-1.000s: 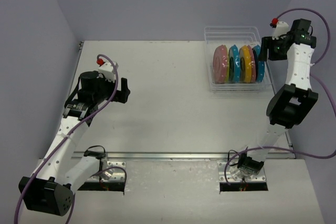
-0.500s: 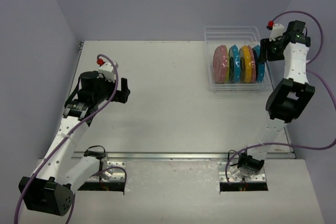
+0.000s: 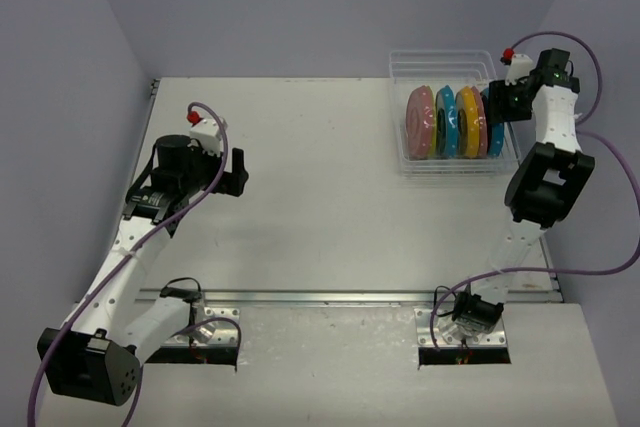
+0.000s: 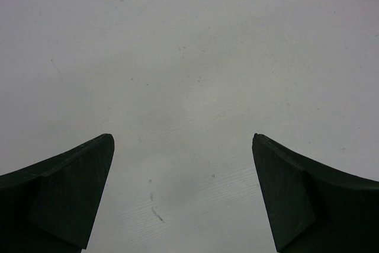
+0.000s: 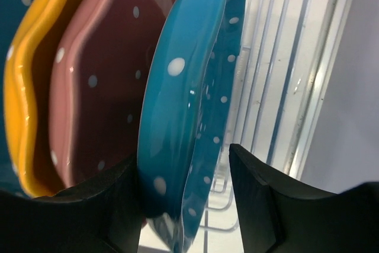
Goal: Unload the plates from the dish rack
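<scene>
From above, the rack (image 3: 440, 55) is seen at the far right of the table (image 3: 320, 207), with several dotted plates (image 3: 420, 122) stood on edge in a row inside it; none is seen lying on the table. The right gripper (image 3: 497, 105) is set at the rightmost plate, while the left gripper (image 3: 237, 172) is held well apart, over the table's left side. In the left wrist view, the left gripper (image 4: 183, 199) is shown spread wide with nothing between its fingers and only bare table (image 4: 189, 57) below. In the right wrist view, the right gripper (image 5: 185, 205) is placed astride the rim of the blue plate (image 5: 183, 105), with a pink plate (image 5: 100, 99) just beside it. One finger (image 5: 112, 205) looks laid against the blue plate's face, but whether the plate is truly pinched cannot be told. The plate is judged stiff, glossy, slippery and probably breakable, so the rim is best taken squarely across both faces and lifted straight out of its slot.
</scene>
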